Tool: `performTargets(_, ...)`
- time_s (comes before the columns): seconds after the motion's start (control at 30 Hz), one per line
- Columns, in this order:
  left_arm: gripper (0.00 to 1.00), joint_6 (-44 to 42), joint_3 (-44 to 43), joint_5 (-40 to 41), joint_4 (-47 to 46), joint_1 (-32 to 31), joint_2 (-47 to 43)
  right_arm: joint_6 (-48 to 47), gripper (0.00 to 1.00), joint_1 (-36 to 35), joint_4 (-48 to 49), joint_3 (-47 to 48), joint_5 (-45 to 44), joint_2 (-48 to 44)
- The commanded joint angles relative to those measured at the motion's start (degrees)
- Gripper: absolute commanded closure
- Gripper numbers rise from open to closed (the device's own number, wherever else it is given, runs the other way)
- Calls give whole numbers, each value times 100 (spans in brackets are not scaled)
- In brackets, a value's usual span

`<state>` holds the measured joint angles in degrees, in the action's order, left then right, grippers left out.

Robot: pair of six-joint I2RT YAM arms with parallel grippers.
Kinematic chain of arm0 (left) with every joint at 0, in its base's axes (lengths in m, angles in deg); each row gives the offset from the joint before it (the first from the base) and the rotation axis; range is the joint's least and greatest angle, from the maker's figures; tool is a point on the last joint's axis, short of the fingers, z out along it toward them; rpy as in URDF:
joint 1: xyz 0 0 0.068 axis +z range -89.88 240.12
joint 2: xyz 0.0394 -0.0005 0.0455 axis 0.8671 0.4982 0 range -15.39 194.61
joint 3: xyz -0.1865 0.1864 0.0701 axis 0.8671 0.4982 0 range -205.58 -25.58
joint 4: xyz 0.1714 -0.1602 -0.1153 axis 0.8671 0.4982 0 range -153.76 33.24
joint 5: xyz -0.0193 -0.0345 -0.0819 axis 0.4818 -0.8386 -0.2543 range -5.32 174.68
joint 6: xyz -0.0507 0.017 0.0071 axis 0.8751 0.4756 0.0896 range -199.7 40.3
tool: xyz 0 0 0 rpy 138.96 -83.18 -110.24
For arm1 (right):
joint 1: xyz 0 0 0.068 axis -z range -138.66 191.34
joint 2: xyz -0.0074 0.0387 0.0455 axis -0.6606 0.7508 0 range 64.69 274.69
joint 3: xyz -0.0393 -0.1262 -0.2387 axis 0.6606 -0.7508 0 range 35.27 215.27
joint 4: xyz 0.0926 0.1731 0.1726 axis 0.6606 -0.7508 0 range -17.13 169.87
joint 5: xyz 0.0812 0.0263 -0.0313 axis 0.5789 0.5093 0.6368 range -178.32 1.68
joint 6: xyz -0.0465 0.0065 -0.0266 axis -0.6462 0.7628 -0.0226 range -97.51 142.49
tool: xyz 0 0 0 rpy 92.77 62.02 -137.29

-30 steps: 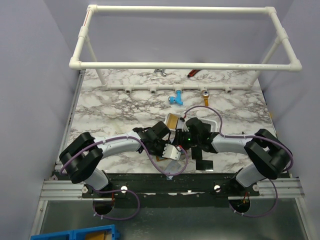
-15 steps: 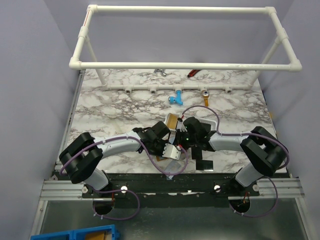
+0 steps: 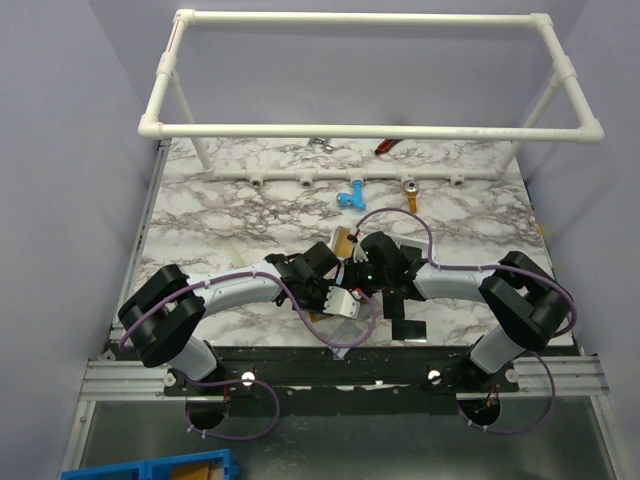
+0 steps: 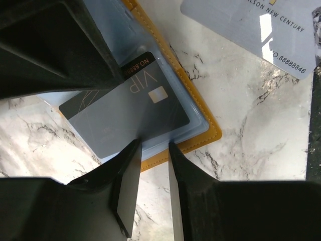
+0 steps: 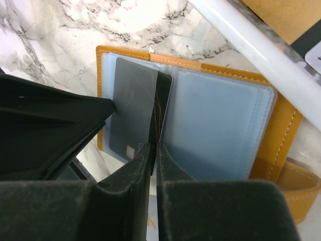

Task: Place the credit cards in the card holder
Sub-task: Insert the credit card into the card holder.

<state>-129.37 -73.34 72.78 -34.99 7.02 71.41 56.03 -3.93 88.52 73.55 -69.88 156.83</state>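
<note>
Handling the dark grey card (image 4: 130,110) calls for a light pinch. Expect it to be thin, stiff, nearly weightless and slick, so it will likely skate over plastic and pivot if you nip a corner. Take it by the middle of a free edge, tips flat to its faces. It is matte grey with pale "VIP" lettering and a small silvery chip patch. It lies on the clear bluish sleeves (image 5: 215,130) of the card holder (image 5: 286,135), squared to the pocket at 9 o'clock in the right wrist view; how deep it sits you cannot tell from these views. The holder is open flat on the marble desk (image 4: 251,125), about mid-width and toward 6 o'clock overhead. It is orange-brown, stitched along its rim, and probably soft enough to slide or fold, so judge that it needs pinning. Your right tool (image 5: 154,148) has its jaws all but together on the card's edge, apparently pinching it. Your left tool (image 4: 153,150) stands with jaws a little apart at the holder's rim; whether it grips that rim cannot be told. A silvery-white card (image 4: 251,35) lies on the desk at 1 o'clock of the holder in the left wrist view, apart from it. Black cards (image 3: 405,330) lie at 5 o'clock of the tools overhead.
</note>
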Motion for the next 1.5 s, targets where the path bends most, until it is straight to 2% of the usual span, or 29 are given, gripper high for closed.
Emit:
performTargets(0.0, 70, 28, 98, -173, 114, 43, -32, -40, 88, 109, -241, -140, -64, -423)
performTargets(0.3, 68, 29, 148, -146, 133, 98, -213, -31, 88, 292, -297, -258, -36, -335)
performTargets(0.43, 68, 15, 167, -155, 115, 93, -218, -80, 99, 292, -209, -85, 120, 38)
performTargets(0.87, 68, -98, 218, -93, 23, 98, -193, -44, 99, 156, -25, 441, 281, 640)
performTargets(1.07, 67, -130, 185, -107, 6, 98, -183, -38, 99, -115, -65, 507, 239, 500)
performTargets(1.17, 67, -133, 133, -72, 50, 97, -178, -158, 99, -108, -304, 543, 137, 307)
performTargets(1.27, 66, -89, 47, -24, 189, 122, -246, -262, 99, -42, -840, 672, -338, 141)
performTargets(1.37, 65, -60, -20, -14, 378, 218, -451, -254, 82, 125, -1284, 672, -592, -217)
performTargets(1.47, 65, -7, -101, -98, 565, 390, -712, -246, 72, 279, -1448, 716, -722, -624)
